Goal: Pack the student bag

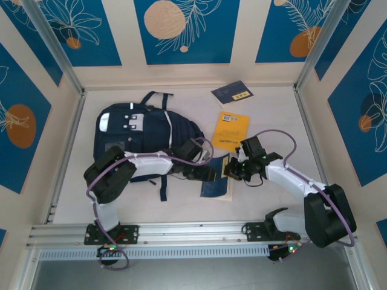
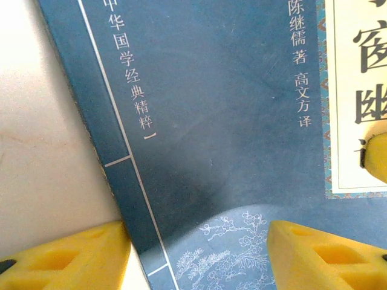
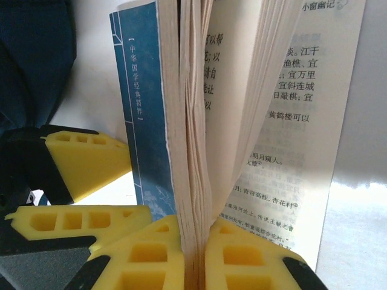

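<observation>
Top view: the student bag (image 1: 148, 133) lies flat on the table (image 1: 272, 121) at about nine o'clock from the table's middle, with its carry loop toward twelve. Whether its zip is open cannot be told. Nothing appears packed: a small navy book (image 1: 233, 92) lies at one o'clock, a yellow book (image 1: 231, 130) just right of the middle, and a blue book (image 1: 216, 181) at six o'clock from the yellow one. All three are outside the bag, so I judge the task to be near its start, with one book being picked up and two untouched. The left gripper (image 1: 204, 172) and the right gripper (image 1: 233, 170) meet over the blue book, and the bag is at nine to ten o'clock from both.

Left wrist view: the left jaws stand wide. One of the fingers (image 2: 66, 260) is over bare table at seven o'clock, and the other is over the blue cover at five o'clock. They hold nothing.

Right wrist view: the right jaws are pinched on a block of the blue book's pages at six o'clock, and looser leaves fan out toward one o'clock. The bag's dark fabric shows at ten o'clock, apart from the jaws and beyond the left arm's yellow fingers.
</observation>
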